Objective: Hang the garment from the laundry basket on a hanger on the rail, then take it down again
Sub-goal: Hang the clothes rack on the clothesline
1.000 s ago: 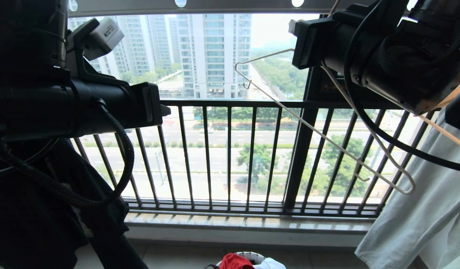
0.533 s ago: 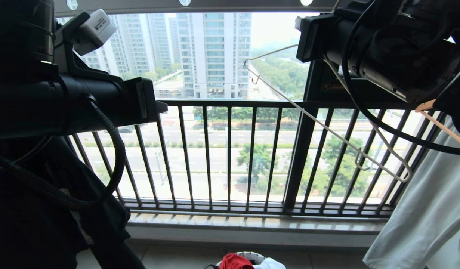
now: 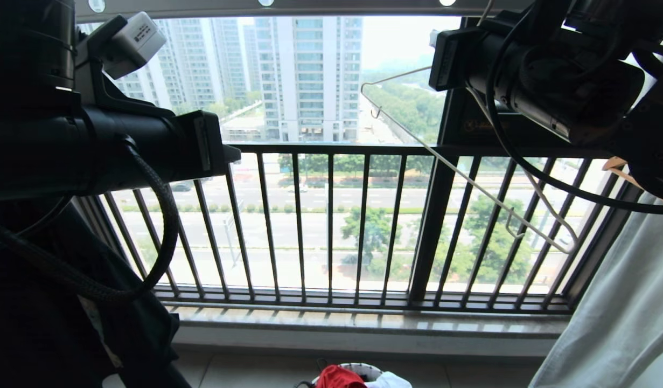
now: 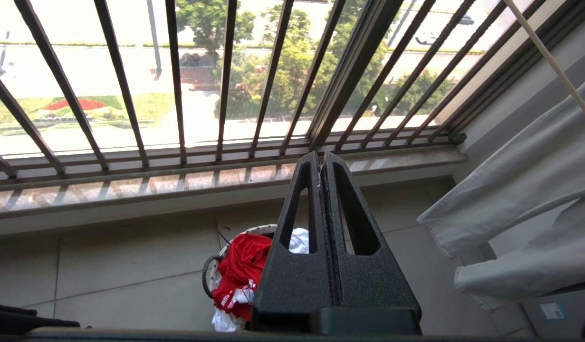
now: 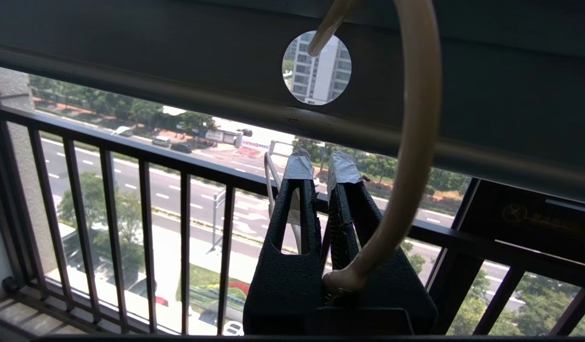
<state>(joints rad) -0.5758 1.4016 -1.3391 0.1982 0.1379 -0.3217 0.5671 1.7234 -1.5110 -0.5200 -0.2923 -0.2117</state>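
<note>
Up by the rail (image 5: 178,61), my right end effector (image 5: 321,164) pinches the hanger (image 3: 471,186) at its neck, its hook curling toward a rail hole. My left end effector (image 4: 323,159), pressed together and empty, hangs above the laundry basket (image 4: 209,273) where the garment (image 4: 242,266) lies.

Shut left tool (image 4: 323,164) hovers above red garment (image 4: 240,268) in laundry basket (image 4: 211,275).

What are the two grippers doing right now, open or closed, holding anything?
Left gripper: jaws shut, empty.
Right gripper: jaws shut on the hanger at its neck, up by the rail.
</note>
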